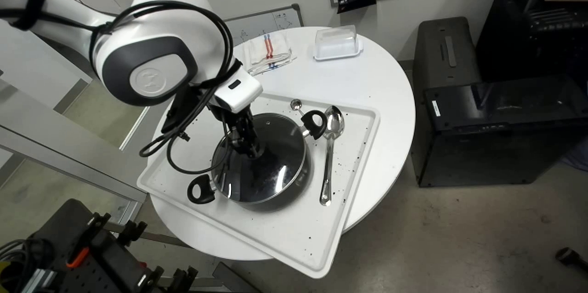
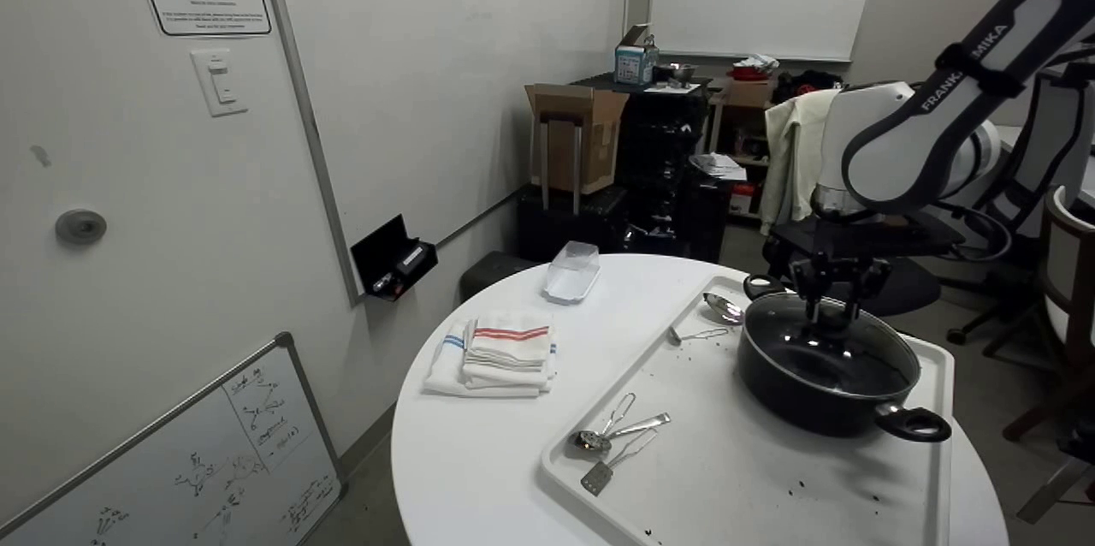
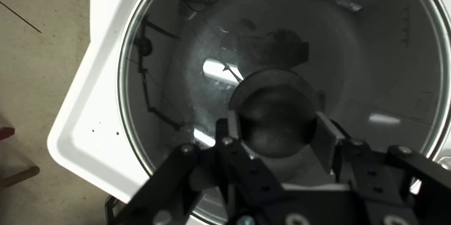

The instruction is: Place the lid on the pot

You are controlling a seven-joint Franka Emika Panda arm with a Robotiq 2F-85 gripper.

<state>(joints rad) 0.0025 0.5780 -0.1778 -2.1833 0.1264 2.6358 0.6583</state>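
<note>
1. The knob point(image 3: 276, 126) of the lid point(image 1: 271, 166) is lying directly between the pads point(image 3: 234, 126), straight below the body of the pincer point(image 2: 832, 306); on this the coming move is turning. No long axis is being offered by the round disc, and the work is being done by a single arm point(image 2: 958, 92).

2. The pincer is being opened around the knob, as judged from the wrist view — a pad is appearing on either side of it.

3. The lid is resting over the mouth of the pot point(image 2: 796, 392), its rim point(image 3: 122, 66) following the pot's edge in both exterior views. No gap is being made out, though part of the edge is being hidden behind the pincer.

4. The lid is looking smooth and dark, the pot's black inside being seen through the glass. It is being ringed by bright metal, and streaks of light are being mirrored on it.

5. The pot is being carried by a white tray point(image 2: 727, 443) on the desk point(image 2: 479, 443); a metal spoon point(image 1: 328, 160) is lying near it.

6. Placement is being judged nearly finished — a further loosening of the pads, then a straight lift, is being called for. By a sideways pull, the lid might be dragged askew.
</note>
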